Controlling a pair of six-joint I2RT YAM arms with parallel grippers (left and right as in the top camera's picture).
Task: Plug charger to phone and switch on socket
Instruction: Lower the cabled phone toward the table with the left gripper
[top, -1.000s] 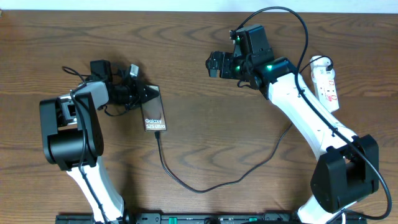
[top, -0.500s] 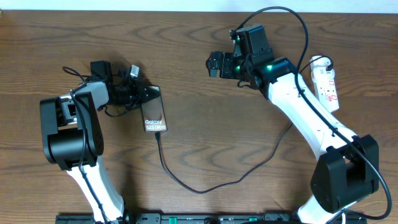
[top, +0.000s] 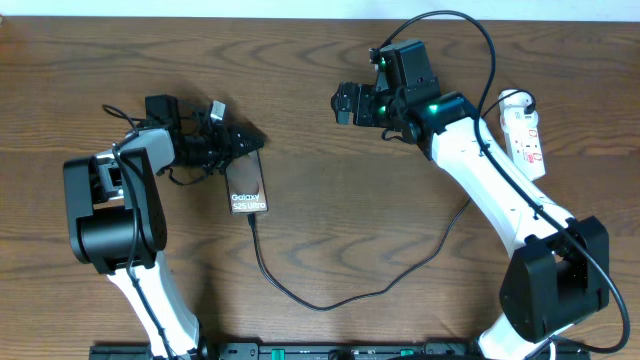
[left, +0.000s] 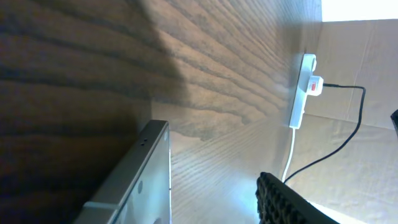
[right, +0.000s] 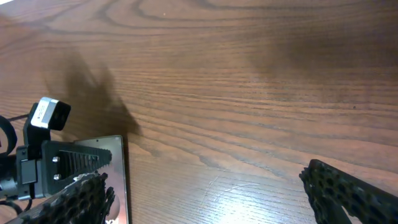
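Note:
The brown phone (top: 247, 186) lies flat on the table left of centre, lettering up. The charger's thin black cable (top: 322, 303) runs from its near end in a loop toward the right, with the plug tip (top: 252, 218) at the phone's lower edge. My left gripper (top: 243, 143) stands open at the phone's far edge, not gripping it. In the left wrist view the phone's edge (left: 144, 177) sits left of one finger (left: 283, 200). The white socket (top: 526, 135) lies far right, and the white adapter (left: 315, 85) sits on the socket (left: 300, 99). My right gripper (top: 344, 103) hangs open over bare table.
The right wrist view shows its own fingers (right: 78, 198) spread wide above the wood, with the phone's corner (right: 117, 171) and the left gripper's tip (right: 50, 113) at its left. Both arm bases stand at the table's near edge. A white wall borders the far side.
My left gripper has opened and let go of the phone's far edge. The phone has settled flat and shifted slightly. The right arm has not moved.

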